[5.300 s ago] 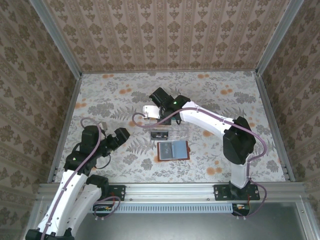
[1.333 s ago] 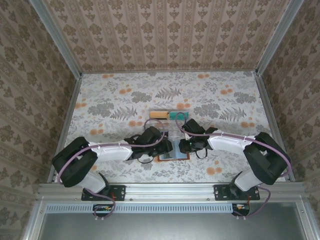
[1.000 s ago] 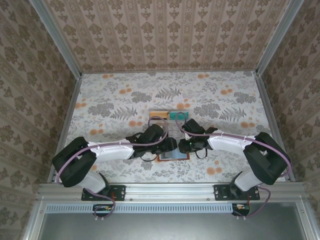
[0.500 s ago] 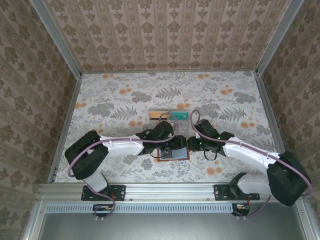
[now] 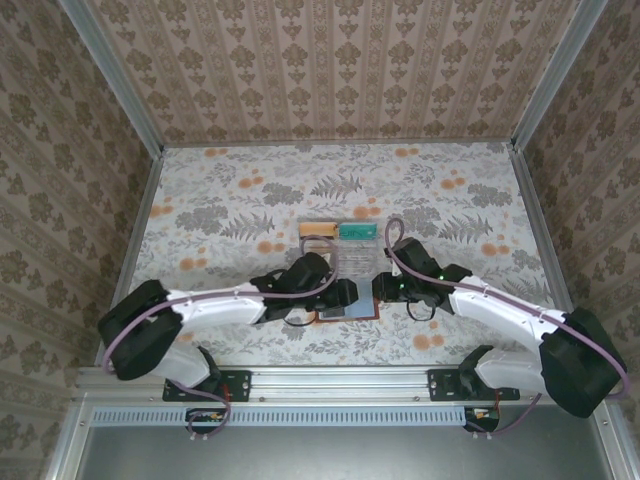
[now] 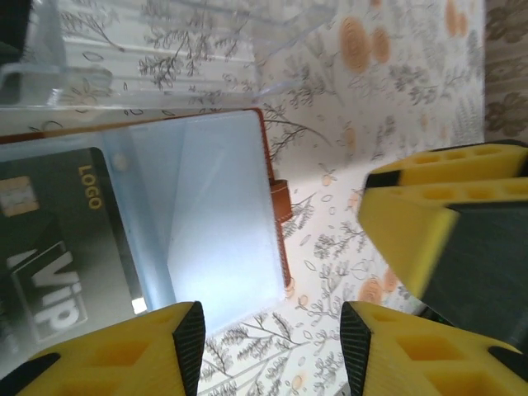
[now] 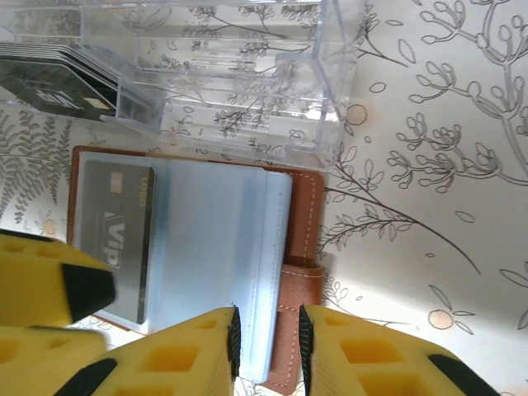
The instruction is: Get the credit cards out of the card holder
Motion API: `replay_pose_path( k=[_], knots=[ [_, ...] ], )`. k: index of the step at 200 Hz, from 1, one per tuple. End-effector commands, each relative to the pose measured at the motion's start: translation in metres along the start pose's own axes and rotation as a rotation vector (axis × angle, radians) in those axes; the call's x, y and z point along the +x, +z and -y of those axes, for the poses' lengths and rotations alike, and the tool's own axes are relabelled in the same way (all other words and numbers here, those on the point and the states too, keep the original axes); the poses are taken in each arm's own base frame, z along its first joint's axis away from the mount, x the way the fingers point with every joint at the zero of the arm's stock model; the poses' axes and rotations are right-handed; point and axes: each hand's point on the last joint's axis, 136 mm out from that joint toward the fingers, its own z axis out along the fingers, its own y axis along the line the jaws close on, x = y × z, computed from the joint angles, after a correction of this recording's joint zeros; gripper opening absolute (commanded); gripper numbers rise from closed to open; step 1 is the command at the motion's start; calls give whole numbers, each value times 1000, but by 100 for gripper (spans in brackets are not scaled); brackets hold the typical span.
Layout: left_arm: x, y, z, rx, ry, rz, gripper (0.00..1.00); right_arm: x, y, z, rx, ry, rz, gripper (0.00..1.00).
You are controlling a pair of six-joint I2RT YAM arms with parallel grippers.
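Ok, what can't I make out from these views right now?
- Top external: the left end effector covers part of the reddish-brown leather card holder; its inside is partly hidden.
- Left wrist: the black VIP credit card is cut by the left edge.
- Right wrist: grey-blue pockets could hide more cards; dark cards in the clear plastic tray run off-frame; the right end effector's grip is unclear.

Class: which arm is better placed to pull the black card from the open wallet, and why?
Probably left: the left gripper hangs open by the black card, at its end of the card holder; the right gripper sits over the opposite, strap edge.
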Motion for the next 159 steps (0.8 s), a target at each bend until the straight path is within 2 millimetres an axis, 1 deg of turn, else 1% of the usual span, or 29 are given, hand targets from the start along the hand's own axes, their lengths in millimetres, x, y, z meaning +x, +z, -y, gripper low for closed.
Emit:
replay_pose_path(
  k=[1,10,27,49,60,73,77,85,119,159],
  knots=[
    [3,-18,-33,-95,-25,40,49,-13,-3,-26,-71,0,10,29],
    [3,-25,-41,-109,-34,60,48,-14,-2,-34,-90,-12,5,29],
    [3,-36,-54,-137,-52,87,40,-13,3,-48,-133,-12,-17,29],
    [1,-41,-65,-150,-72,95,10,-8,14,-62,-185,6,-61,25],
    [0,-40,-66,-151,-73,92,0,-7,20,-66,-204,26,-76,25],
    [-1,-38,-67,-158,-71,90,0,-6,23,-71,-228,40,-82,24],
    [-1,-37,-67,-160,-70,87,0,-2,30,-68,-217,51,-101,24],
    [-3,-35,-68,-161,-70,86,0,-1,33,-69,-220,62,-112,24],
    [-6,-23,-69,-161,-72,64,0,8,46,-72,-240,99,-169,25],
    [-3,-12,-75,-184,-78,30,0,17,56,-70,-232,113,-210,25]
  ],
)
